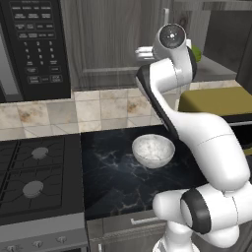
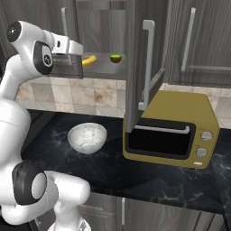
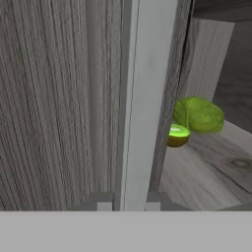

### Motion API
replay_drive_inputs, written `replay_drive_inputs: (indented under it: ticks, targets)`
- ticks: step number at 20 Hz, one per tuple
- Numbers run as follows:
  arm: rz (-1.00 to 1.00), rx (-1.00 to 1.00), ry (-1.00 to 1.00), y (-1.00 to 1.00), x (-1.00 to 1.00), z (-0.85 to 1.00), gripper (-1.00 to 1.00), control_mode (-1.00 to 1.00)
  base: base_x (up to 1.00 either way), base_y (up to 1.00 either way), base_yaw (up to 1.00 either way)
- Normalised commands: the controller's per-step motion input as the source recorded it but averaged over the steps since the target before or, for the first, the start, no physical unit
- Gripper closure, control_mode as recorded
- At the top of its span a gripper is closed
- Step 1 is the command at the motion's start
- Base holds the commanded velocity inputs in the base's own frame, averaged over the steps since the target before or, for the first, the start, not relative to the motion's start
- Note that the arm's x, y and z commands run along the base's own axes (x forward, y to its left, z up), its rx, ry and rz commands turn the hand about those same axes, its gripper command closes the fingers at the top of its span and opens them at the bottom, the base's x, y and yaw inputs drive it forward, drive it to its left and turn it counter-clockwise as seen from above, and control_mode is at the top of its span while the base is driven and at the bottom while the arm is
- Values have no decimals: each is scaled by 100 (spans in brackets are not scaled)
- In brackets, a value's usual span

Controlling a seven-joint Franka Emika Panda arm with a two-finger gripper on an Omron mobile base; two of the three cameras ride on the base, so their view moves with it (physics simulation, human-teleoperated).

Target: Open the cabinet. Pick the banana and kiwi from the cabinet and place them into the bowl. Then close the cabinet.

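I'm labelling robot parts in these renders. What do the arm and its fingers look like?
The arm is built of glossy white rounded segments with dark grey bands at the joints and a round grey cap with a small centre mark at one joint. No cables show. The gripper ends in two small grey square-tipped fingers.

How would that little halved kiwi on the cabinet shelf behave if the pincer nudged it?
The small olive-brown kiwi with bright green cut flesh looks rounded underneath, so it would probably rock or roll on the smooth grey shelf. Being so small, it is likely light. The lumpy green fruit close behind might stop it.
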Motion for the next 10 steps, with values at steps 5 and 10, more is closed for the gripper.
replay_drive_inputs:
  ticks: [5,10]
  targets:
    - [0,0,0,0,-48,0,100,-100,0,0,0]
    - [0,0,0,0,-76,0,100,-100,0,0,0]
